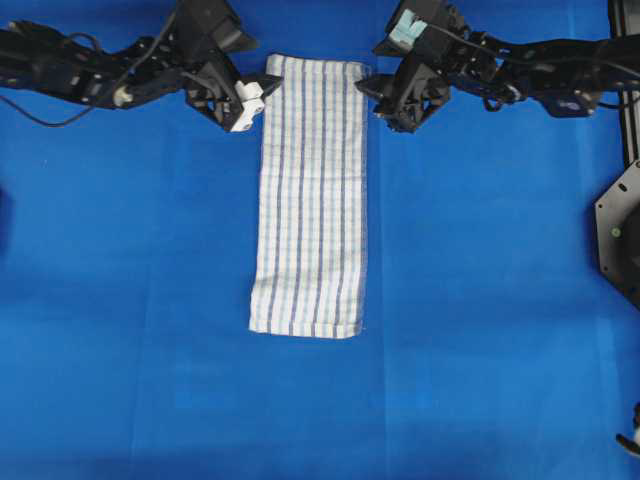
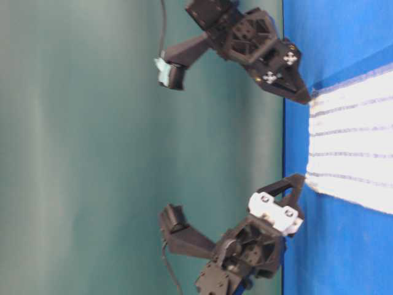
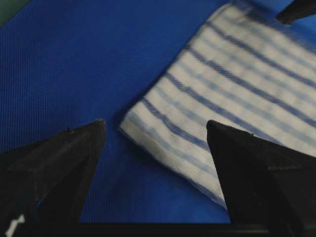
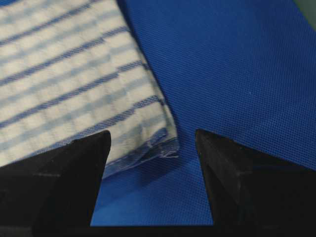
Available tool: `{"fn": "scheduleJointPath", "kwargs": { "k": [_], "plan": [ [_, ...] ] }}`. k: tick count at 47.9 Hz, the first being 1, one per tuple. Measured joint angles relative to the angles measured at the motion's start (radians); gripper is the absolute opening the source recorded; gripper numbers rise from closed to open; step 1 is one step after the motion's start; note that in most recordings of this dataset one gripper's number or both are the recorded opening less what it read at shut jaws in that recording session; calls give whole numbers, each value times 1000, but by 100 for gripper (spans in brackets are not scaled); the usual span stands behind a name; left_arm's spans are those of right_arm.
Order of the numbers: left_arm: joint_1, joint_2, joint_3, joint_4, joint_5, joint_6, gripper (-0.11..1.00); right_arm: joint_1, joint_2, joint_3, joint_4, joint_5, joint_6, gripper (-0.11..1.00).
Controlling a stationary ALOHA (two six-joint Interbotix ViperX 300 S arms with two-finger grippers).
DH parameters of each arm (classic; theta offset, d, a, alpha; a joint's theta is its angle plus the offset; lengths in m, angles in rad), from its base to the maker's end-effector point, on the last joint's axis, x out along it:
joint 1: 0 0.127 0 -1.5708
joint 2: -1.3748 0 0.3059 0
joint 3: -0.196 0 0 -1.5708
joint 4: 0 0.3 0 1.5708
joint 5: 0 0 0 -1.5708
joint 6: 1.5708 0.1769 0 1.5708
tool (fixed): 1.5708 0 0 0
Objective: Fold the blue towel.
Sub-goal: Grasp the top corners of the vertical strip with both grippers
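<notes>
Flat on the blue tabletop (image 1: 120, 300), the white, blue-striped towel (image 1: 310, 200) is flanked at its far corners by the left claw (image 1: 262, 95) and right claw (image 1: 375, 92), both spread wide, nothing gripped.

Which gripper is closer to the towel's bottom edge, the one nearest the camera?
Neither clearly: left gripper and right gripper flank the white, blue-striped towel's far top corners, both open.

Both arms run off the overhead frame at 9 and 3 o'clock. The table-level view cuts the towel (image 2: 350, 147) at 3 o'clock. A black plate (image 1: 620, 235) at 3 o'clock is cropped, unidentifiable.
</notes>
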State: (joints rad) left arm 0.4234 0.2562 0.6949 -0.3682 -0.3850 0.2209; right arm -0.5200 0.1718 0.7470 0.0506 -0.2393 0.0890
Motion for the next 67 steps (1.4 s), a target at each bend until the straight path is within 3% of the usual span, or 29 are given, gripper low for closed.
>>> {"fn": "scheduleJointPath", "kwargs": {
  "k": [8,17,21,28,31,35,67],
  "plan": [
    [2,67,-37,0,-29,0,78,-5,43,-11,2,-28,0,76],
    [3,97,-49,0,-34,-2,68,-3,54,-11,2,-37,0,71],
    [2,98,-48,0,-34,-3,52,-3,54,-11,2,-37,0,61],
    [-14,104,-52,3,-37,0,13,-2,58,-11,2,-37,0,29],
    [-20,109,-54,8,-40,0,4,2,60,-11,2,-38,0,16],
    [-21,112,-55,9,-44,0,4,6,61,-12,2,-40,0,8],
    [-20,72,-48,17,-52,9,4,6,41,-14,0,-41,-5,8]
  ]
}}
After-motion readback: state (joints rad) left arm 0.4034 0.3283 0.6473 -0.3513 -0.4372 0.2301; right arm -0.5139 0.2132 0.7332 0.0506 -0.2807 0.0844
